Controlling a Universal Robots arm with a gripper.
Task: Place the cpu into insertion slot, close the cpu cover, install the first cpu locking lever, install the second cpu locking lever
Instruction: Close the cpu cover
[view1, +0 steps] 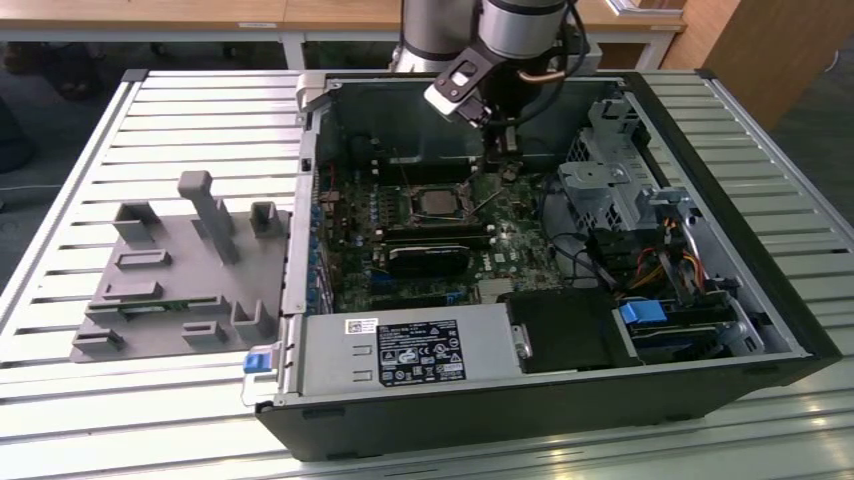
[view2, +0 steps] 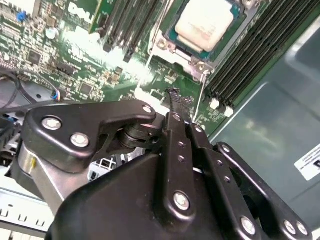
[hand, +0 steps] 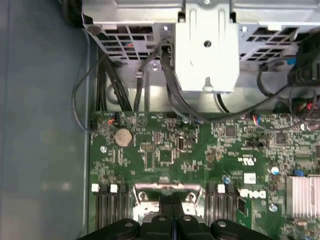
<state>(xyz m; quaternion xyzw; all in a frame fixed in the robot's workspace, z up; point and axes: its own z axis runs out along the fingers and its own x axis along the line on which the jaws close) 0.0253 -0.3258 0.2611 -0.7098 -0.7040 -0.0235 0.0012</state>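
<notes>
The cpu (view2: 205, 22) lies flat in the insertion slot on the green board, its pale metal face showing; in the exterior view the cpu (view1: 435, 201) sits mid-board inside the open case. The silver cpu cover (view2: 172, 50) frames it and lies down around it. A thin wire locking lever (view2: 199, 97) stands free beside the socket's corner. My gripper (view2: 176, 94) hangs just above the board next to that lever, fingers pressed together with nothing seen between them. In the first wrist view the gripper (hand: 172, 200) sits over the cover's edge (hand: 150, 192).
Long black memory slots (view2: 240, 65) flank the socket. A metal drive cage (hand: 207, 45) and black cables (hand: 170, 95) lie beyond the board. The power supply (view1: 400, 350) fills the case's near side. A grey fixture tray (view1: 174, 270) rests on the slatted table.
</notes>
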